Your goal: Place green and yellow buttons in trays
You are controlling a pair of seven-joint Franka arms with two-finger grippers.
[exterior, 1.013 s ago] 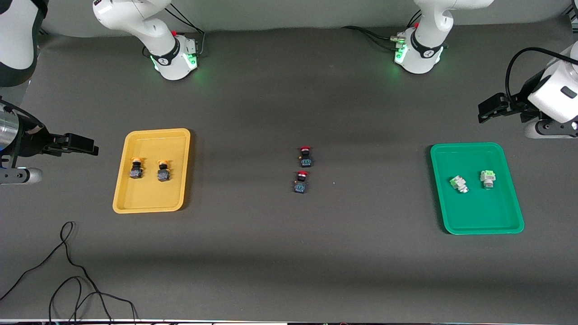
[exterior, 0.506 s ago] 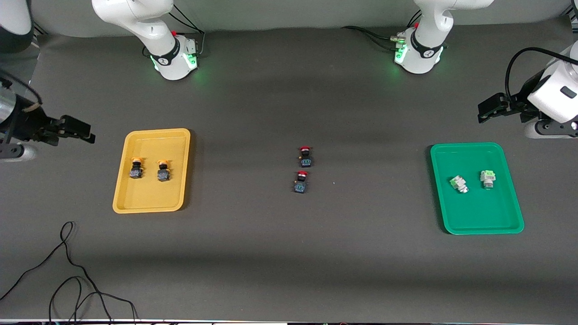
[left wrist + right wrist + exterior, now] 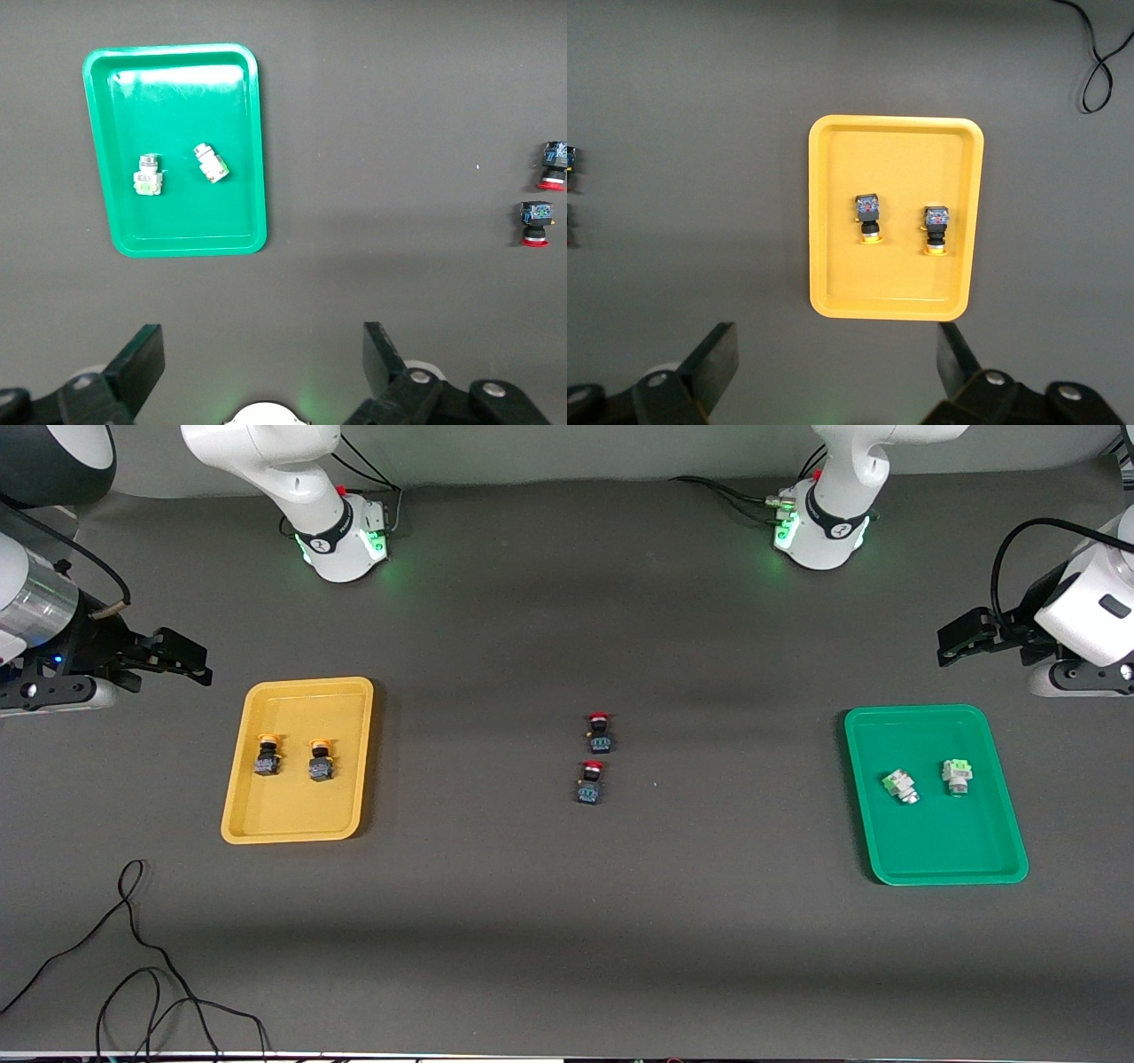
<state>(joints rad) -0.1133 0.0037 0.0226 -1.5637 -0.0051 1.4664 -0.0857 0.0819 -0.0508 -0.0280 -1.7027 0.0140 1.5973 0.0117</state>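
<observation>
Two yellow buttons (image 3: 267, 755) (image 3: 320, 760) lie side by side in the yellow tray (image 3: 301, 824); they also show in the right wrist view (image 3: 869, 218) (image 3: 935, 229). Two pale green buttons (image 3: 901, 786) (image 3: 956, 776) lie in the green tray (image 3: 939, 859), also in the left wrist view (image 3: 147, 175) (image 3: 212, 164). My right gripper (image 3: 182, 657) is open and empty, up in the air off the yellow tray's end. My left gripper (image 3: 961, 638) is open and empty, up in the air beside the green tray's farther corner.
Two red-capped black buttons (image 3: 599, 732) (image 3: 590, 782) lie mid-table between the trays. A loose black cable (image 3: 142, 957) lies near the front edge at the right arm's end. The arm bases (image 3: 341, 536) (image 3: 819, 531) stand along the back.
My right gripper has moved away from the front camera, beside the yellow tray. The left arm, buttons and trays have not moved.
</observation>
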